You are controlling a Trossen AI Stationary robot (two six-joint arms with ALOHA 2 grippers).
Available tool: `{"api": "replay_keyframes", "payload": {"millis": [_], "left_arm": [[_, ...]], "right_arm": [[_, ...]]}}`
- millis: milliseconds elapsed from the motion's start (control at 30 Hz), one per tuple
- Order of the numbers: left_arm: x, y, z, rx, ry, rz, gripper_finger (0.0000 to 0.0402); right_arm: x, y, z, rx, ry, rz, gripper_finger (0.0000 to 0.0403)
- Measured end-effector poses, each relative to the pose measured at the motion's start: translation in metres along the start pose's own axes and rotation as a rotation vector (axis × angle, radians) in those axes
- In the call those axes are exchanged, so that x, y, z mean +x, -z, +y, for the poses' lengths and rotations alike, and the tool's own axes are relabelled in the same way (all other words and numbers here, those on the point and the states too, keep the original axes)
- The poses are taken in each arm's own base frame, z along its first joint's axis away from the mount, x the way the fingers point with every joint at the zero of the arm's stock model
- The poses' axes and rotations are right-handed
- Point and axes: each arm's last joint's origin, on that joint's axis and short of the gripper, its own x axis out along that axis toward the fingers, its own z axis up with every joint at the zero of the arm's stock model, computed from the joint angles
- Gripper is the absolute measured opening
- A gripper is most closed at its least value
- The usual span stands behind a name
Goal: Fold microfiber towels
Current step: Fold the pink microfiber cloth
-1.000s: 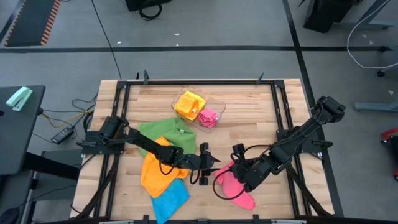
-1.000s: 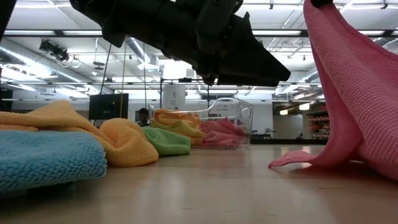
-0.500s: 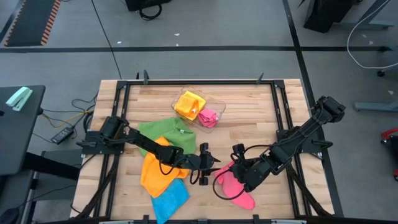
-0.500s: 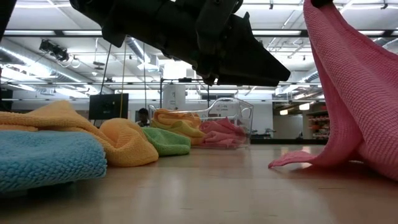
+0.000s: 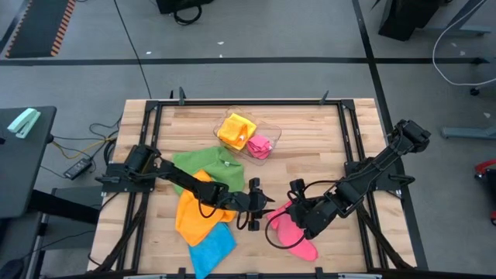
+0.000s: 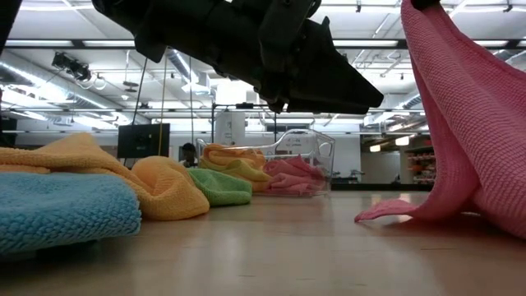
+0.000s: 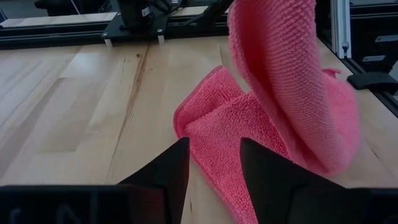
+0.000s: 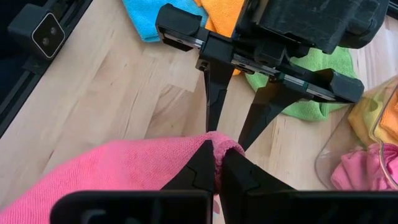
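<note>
The job looks to be at an early stage. On the bench (image 5: 325, 132) a green towel (image 5: 203, 164), an orange towel (image 5: 195, 217) and a blue towel (image 5: 211, 249) lie loose and rumpled in a heap on the left side, none of them folded as far as I can judge. At the back a clear tray (image 5: 267, 133) holds a yellow towel (image 5: 235, 129) and a second pink cloth (image 5: 260, 146); whether those two count as finished folds cannot be told from here, though they look bunched rather than flat. The towel in hand is the pink towel (image 5: 294, 236), lying right of centre near the front edge, with one part flat on the wood and another part lifted up into a tall hanging fold, plain in the low view. The right claw (image 8: 216, 163) is pinched shut on a corner of that pink towel and holds it up off the bench. The left claw (image 7: 214, 155) hovers just in front of it, its fingers parted about halfway with nothing between them, pointed at the lower edge of the pink cloth and very near the raised corner, not yet gripping. So this fold is under way and the others remain.
</note>
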Motion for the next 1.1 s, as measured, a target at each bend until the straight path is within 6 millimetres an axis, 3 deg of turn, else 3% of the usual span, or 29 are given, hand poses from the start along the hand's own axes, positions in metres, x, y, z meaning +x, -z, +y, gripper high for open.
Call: {"api": "replay_keyframes", "payload": {"millis": [267, 533, 733, 967, 1100], "left_arm": [[-0.001, 0.009, -0.002, 0.034, -0.001, 0.088, 0.0147], [-0.002, 0.015, 0.0, 0.019, -0.032, 0.144, 0.0174], [0.001, 0.023, -0.004, 0.003, 0.068, 0.186, 0.0184], [0.02, 0.051, -0.004, 0.087, 0.065, 0.244, 0.0177], [0.034, 0.046, -0.008, 0.131, 0.07, 0.215, 0.0181]], "right_arm": [[0.0, 0.001, 0.0, -0.003, 0.001, 0.006, 0.0016], [0.0, 0.002, 0.0, -0.002, 0.003, 0.018, 0.0016], [0.0, 0.003, 0.0, -0.002, 0.004, 0.024, 0.0016], [0.0, 0.002, 0.0, -0.002, 0.004, 0.022, 0.0016], [0.0, 0.003, 0.0, -0.002, 0.005, 0.027, 0.0016]]}}
